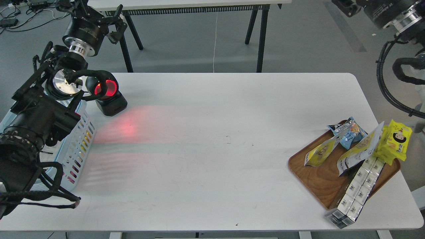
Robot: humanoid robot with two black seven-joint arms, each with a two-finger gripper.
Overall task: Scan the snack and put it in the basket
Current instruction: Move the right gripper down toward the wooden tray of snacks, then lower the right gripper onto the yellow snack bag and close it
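Observation:
The snack (320, 152), a small pouch with a yellow part showing beige balls, lies on the left side of the wooden tray (317, 181) at the table's right end. The light blue basket (82, 137) stands at the table's left edge, mostly hidden behind my left arm. My left gripper (94, 13) is raised at the top left, beyond the table's far edge, fingers spread and empty. My right gripper (347, 6) is high at the top right, far above the tray and mostly cut off by the frame edge.
A black scanner (107, 96) glows red at the far left and throws red light on the table. The tray also holds a larger yellow-and-white pouch (360, 151), a blue pouch (348, 132), a bright yellow pack with a cartoon face (396, 141) and a long white pack (357, 191) overhanging the tray's front.

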